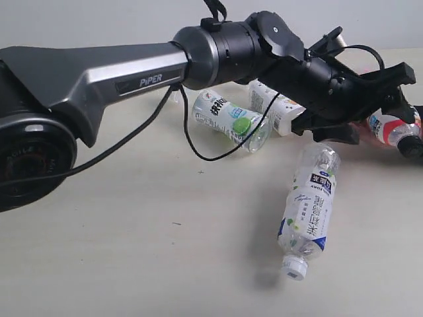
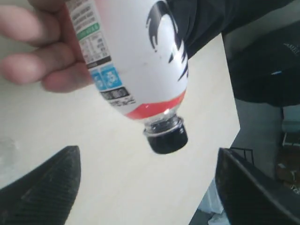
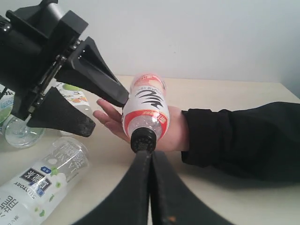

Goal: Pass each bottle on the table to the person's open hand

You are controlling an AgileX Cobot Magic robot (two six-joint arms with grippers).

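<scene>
Right wrist view gave the clearest look: the pink-red bottle (image 3: 146, 104) lay on its side across the person's open hand (image 3: 174, 132), palm up, with its black cap (image 3: 143, 139) pointing back at the camera and a dark sleeve (image 3: 234, 140) covering the wrist. The left gripper (image 3: 108, 114) hung over the finger end of that hand with its jaws spread wide, clamping nothing. One finger's tip sat right up against the bottle's side, though actual contact was hard to call, and the other finger was clear of it. So the bottle was just past the fingertips rather than between them, resting on the palm. The right gripper (image 3: 150, 159) was pinched fully closed and empty, its tip just short of the cap. Left wrist view agreed, with both dark gripper fingers well apart and neither one on the bottle. Exterior view showed the other three lying on the table (image 1: 132, 251): the blue-label bottle (image 1: 309, 205) by itself closest to the camera, and the green-label bottle (image 1: 231, 119) and white-label bottle (image 1: 277, 109) side by side under the arm.
</scene>
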